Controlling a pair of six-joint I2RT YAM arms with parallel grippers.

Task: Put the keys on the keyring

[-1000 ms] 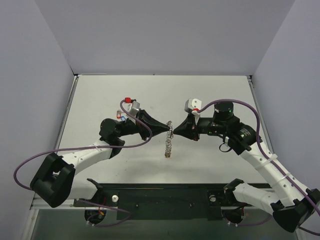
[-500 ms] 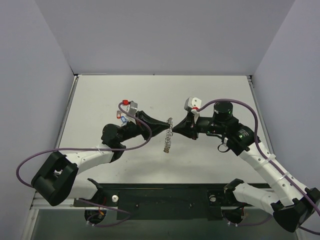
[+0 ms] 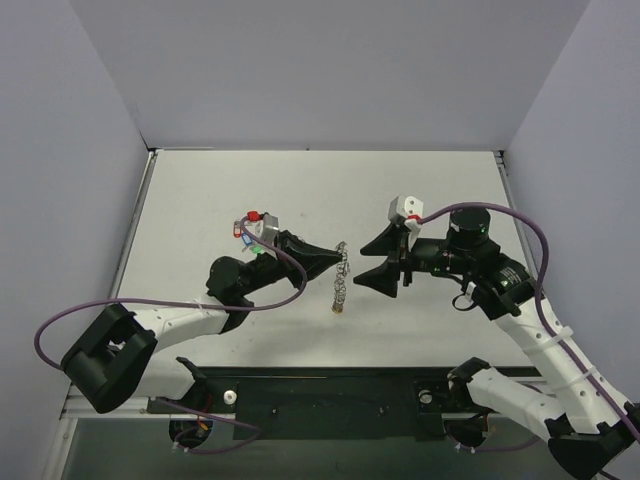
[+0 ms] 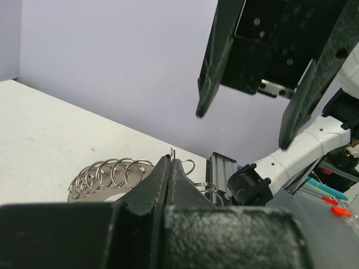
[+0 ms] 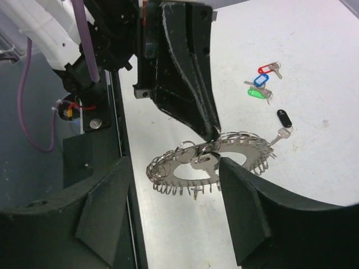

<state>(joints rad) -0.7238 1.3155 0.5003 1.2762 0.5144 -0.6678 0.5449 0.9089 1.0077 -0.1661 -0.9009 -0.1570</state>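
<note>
The left pincer (image 3: 335,258) is clamped fully shut on the rim of the keyring (image 3: 341,280), gripping it from its 9 o'clock side in the top view. The ring hangs edge-on in the air above the worktop (image 3: 440,190), probably so its small fringe rings stay free and reachable from the other side. The right pincer (image 3: 374,263) stands at the ring's 3 o'clock, jaws spread roughly halfway and holding nothing, just clear of the wire. It looks ready either to steady the ring or to go for a key.

In the right wrist view, loose keys with red, blue and green tags (image 5: 262,84) lie on the worktop, well apart from the ring. A black-tagged key (image 5: 284,119) lies near the ring's edge. I cannot tell whether it is hooked on.
</note>
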